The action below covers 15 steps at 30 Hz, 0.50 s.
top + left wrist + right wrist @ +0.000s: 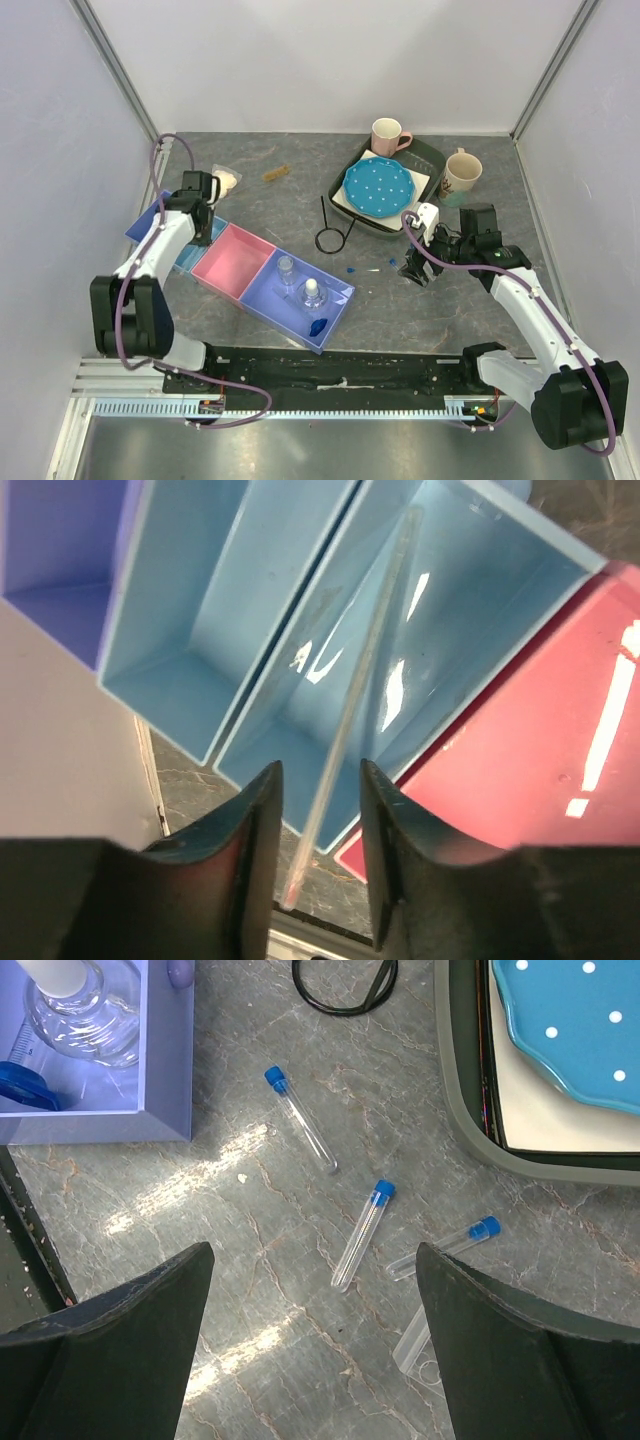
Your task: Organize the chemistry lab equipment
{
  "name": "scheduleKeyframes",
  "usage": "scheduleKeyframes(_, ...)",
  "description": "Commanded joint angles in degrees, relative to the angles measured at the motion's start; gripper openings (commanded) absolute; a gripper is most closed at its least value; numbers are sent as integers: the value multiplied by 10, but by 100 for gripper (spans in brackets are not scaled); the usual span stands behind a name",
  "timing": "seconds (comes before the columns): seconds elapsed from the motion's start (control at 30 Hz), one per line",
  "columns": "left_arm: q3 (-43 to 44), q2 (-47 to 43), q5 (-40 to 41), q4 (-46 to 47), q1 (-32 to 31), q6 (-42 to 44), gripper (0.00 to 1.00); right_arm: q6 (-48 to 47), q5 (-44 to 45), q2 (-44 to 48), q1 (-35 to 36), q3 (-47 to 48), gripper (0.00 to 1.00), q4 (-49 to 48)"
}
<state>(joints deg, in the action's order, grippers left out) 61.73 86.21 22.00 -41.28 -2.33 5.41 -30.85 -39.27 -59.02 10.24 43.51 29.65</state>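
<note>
My left gripper point(320, 810) hovers open over the light blue bin point(500, 590). A thin clear stick point(355, 680) runs from between its jaws down into that bin, touching neither finger. My right gripper point(315, 1340) is wide open and empty above three blue-capped tubes point(362, 1235) lying on the table. A clear tube rack point(420, 1350) shows by its right finger. Two clear little bottles point(312, 293) and a blue hexagonal piece point(317, 325) sit in the purple bin point(340, 300). The black wire ring point(330, 238) lies mid-table, and the bag of white wads point(226, 182) lies far left.
A pink bin point(232, 262) sits between the light blue and purple ones. A dark tray point(352, 170) with a blue dotted plate point(378, 185) stands at the back right, flanked by two mugs point(388, 135). A small brown item point(277, 173) lies near the back.
</note>
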Motion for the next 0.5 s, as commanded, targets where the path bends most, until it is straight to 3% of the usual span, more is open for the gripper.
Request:
scheduleKeyframes(0.0,30,-100,-3,14,1,-36,48,-11,-19,9,-3,-4,90,-2)
scheduleKeyframes(0.07,31,-131,-27,13,1,-49,52,-15,-18,12,-6,-4,90,-1)
scheduleKeyframes(0.1,30,-151,-44,17,1,-66,58,-17,-17,11,-7,-4,91,-1)
scheduleKeyframes(0.17,9,-220,-110,43,1,-115,74,-28,-18,13,-8,-6,92,2)
scheduleKeyframes(0.2,-3,-246,-137,54,1,-130,90,-32,-20,13,-8,-6,92,4)
scheduleKeyframes(0.23,-13,-293,-209,63,2,-144,94,-35,-20,12,-9,-6,92,5)
scheduleKeyframes(0.3,-49,-330,-311,101,2,-157,95,-41,-23,13,-12,-6,93,9)
scheduleKeyframes(0.33,-63,-348,-413,117,2,-164,96,-43,-24,12,-14,-6,93,9)
scheduleKeyframes(0.47,-136,-383,-589,212,1,-255,96,-51,-28,10,-20,-6,93,14)
